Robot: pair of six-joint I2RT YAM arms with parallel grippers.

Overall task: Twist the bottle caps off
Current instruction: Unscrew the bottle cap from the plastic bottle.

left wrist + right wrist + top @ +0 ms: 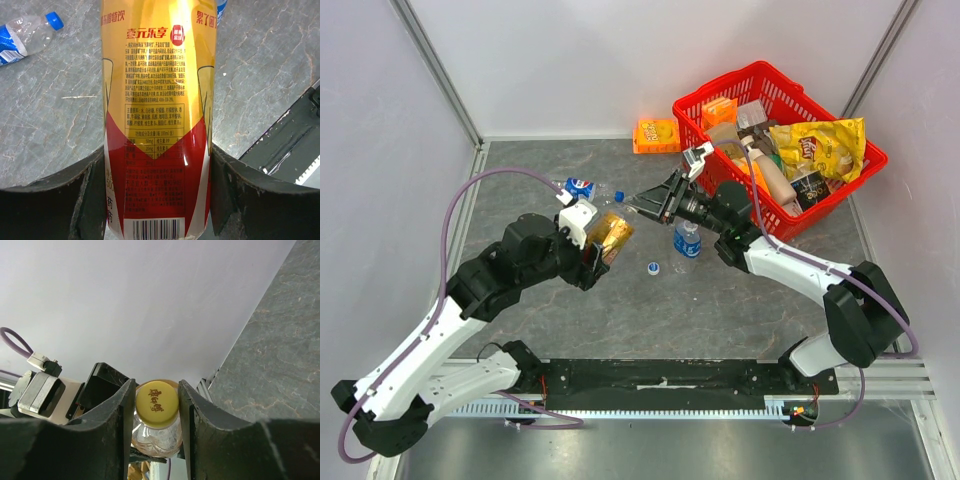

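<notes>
so here's what we're looking at: the left tool [156,200] is clenched around the amber bottle [155,100], fingers [85,200] pressed against both sides of the lower part of its gold and red label, down by the barcode. the bottle is lifted off the tabletop [720,310], tilted, with its top pointing toward the other arm. the right tool [157,390] is grasping the yellow cap [157,402], which sits on the neck of that same bottle; from the right wrist view we see a finger touching each side of the cap and the clear neck just under it. so the bottle hangs in the air between the two arms, roughly mid tabletop. behind it a clear bottle [582,187] with a blue label lies on its side, blue cap [619,197] on. a second clear bottle [687,242] stands upright just under the right arm, and we can't tell whether its top has a cap. a loose cap [653,267], whitish with blue, lies on the tabletop near that standing bottle. far right there's a red basket [715,82] full of snack bags and packets, with an orange box [657,135] just beside it at the back wall.
</notes>
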